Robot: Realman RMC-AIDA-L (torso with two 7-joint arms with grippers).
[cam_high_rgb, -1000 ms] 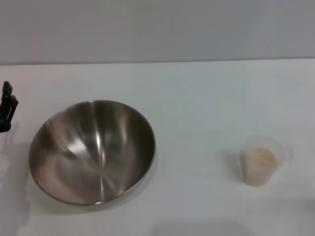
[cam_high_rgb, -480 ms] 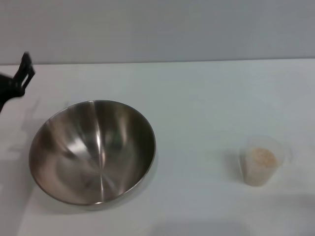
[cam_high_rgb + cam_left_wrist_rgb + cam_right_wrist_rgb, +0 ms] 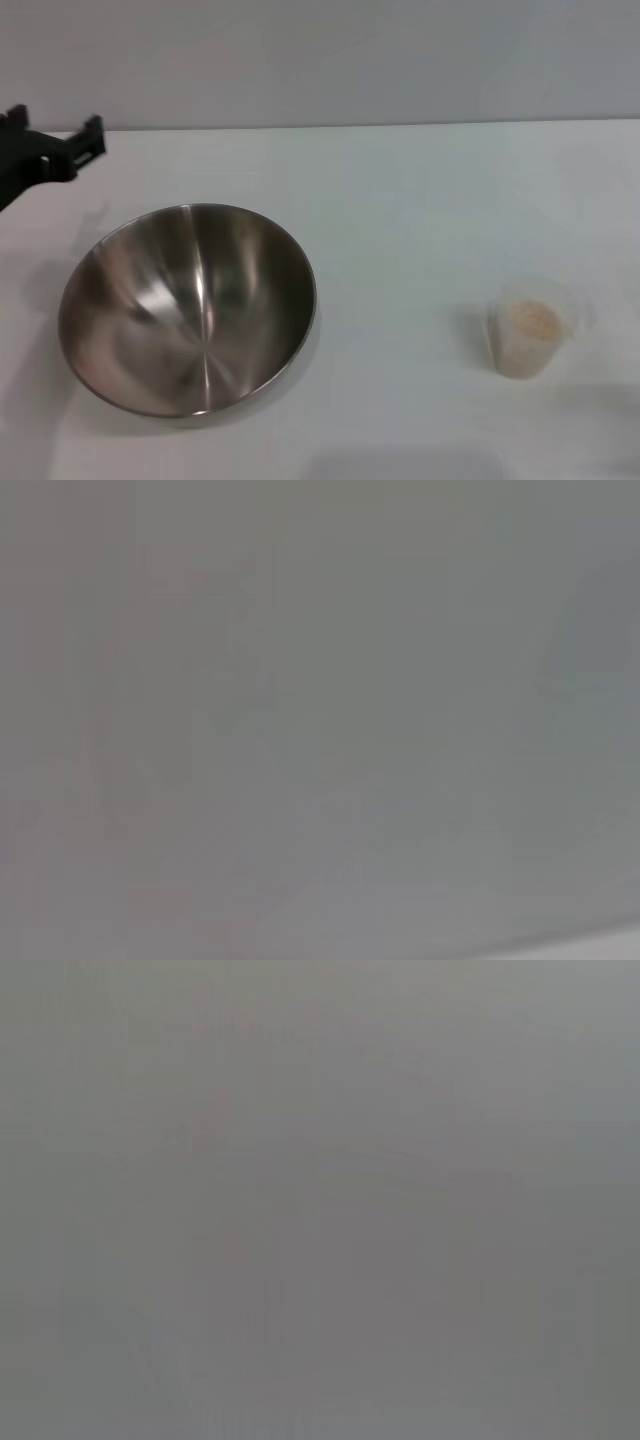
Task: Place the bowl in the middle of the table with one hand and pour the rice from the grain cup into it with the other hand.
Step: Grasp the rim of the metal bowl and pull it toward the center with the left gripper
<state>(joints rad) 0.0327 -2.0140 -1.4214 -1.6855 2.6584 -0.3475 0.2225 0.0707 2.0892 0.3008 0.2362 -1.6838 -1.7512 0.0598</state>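
**Bowl at left, cup at right, left gripper at the far-left edge**

The bowl (image 3: 188, 308) sits on the table (image 3: 400, 220) on the left side of the head view, toward the near edge. It rests upright, open side up, and its shiny inside holds nothing. It is not in the middle of the table.

The cup (image 3: 530, 328) stands upright on the right side, well apart from the bowl and about as near as the bowl's centre. Rice (image 3: 531, 319) fills part of it as a pale heap seen through the clear wall. Bare white tabletop lies between the two things.

The left gripper (image 3: 62, 150) shows at the far-left edge of the head view, above the table's far-left corner, beyond the bowl and clear of its rim. Its dark fingers point away, toward the wall at the back. One fingertip stands out at each end, with a wide gap between them; the claw is wide open. It has hold of nothing.

The right gripper shows in no view. Both wrist views give only a plain grey field with nothing to make out.
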